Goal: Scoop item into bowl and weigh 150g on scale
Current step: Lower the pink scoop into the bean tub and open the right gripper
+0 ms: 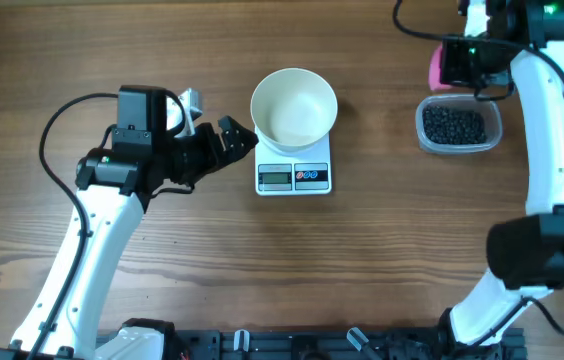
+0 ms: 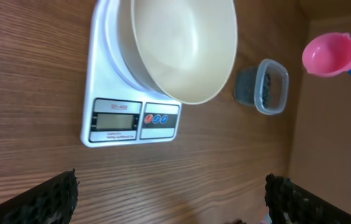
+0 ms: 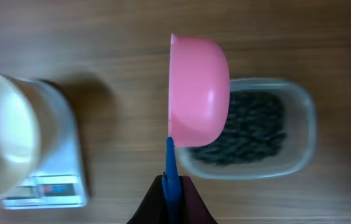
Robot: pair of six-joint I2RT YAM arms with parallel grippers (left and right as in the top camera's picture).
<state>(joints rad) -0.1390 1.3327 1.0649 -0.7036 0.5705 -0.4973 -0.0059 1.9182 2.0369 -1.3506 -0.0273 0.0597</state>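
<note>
Bowl (image 2: 182,43) sits on scale (image 2: 104,74), display and three buttons showing at the near edge. Tub (image 2: 282,87) of beans (image 2: 250,87) stands apart on the wood surface (image 2: 32,74). Pink scoop (image 2: 329,55) with blue handle is beyond the tub. Left claw (image 2: 169,180) gapes wide, holding nothing.

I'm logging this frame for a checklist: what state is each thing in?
bowl: empty, upright on the scale.
scale: bears the bowl; display unreadable.
tub: lidless, holding the beans.
beans: in the tub, none in the bowl.
pink scoop: held aloft by its blue handle, looks empty.
left claw: open, holding nothing.
right claw: shut on the pink scoop.
</note>
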